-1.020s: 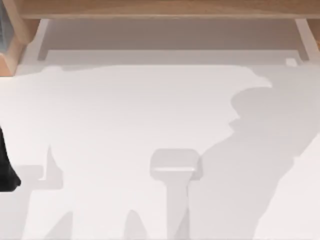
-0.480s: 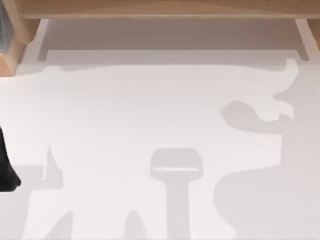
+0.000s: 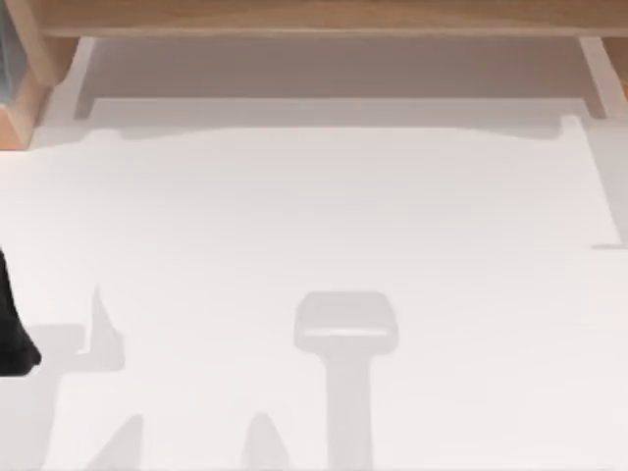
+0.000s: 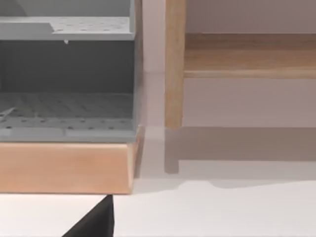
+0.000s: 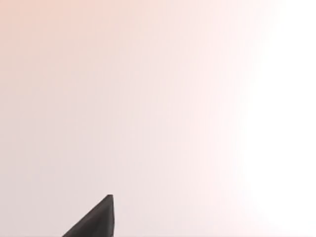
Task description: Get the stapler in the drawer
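At the tabletop's (image 3: pixel 314 216) left edge sits the left arm (image 3: pixel 12 324) — either end effector open or closed: cannot tell. Stapler's place, axis, nearer arm — cannot tell. Grey shelved unit (image 4: pixel 66 74) faces left wrist.

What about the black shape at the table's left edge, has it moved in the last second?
No. The black shape sits just as far below the wooden frame corner as before.

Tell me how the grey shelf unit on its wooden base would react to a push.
Probably stiff: the grey shelf unit shows flat, straight perforated shelves. Likely to slide rather than tip, since its wooden base sits broad and flat on the table. Weight: unclear.
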You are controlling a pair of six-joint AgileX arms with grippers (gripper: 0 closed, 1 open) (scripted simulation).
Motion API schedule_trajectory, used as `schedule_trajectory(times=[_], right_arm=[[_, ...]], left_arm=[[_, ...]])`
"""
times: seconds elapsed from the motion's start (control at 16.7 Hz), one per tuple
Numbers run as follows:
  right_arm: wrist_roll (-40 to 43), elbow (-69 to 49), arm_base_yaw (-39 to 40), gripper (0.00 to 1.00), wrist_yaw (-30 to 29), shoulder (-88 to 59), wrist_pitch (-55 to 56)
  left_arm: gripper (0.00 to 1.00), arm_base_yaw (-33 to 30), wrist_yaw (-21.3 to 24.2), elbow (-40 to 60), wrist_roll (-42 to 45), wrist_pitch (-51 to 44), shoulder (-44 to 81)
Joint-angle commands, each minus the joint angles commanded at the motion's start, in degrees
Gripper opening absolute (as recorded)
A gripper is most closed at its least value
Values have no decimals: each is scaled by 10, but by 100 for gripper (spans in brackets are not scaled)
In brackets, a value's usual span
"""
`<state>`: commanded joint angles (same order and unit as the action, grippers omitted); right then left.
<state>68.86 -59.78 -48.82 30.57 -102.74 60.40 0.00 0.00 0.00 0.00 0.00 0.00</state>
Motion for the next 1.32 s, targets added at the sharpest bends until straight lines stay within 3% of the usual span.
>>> schedule_trajectory(times=[0.24, 0.54, 1.08, 1.32], right_arm=[[108, 186, -22, 100, 51, -39, 186], [186, 326, 33, 100, 94, -116, 303], [200, 346, 60, 100, 102, -139, 318], [201, 311, 88, 100, 76, -151, 294]], left_arm=[[100, 0, 0, 0, 0, 0, 0], [100, 0, 0, 0, 0, 0, 0], [100, 0, 0, 0, 0, 0, 0], [100, 0, 0, 0, 0, 0, 0]])
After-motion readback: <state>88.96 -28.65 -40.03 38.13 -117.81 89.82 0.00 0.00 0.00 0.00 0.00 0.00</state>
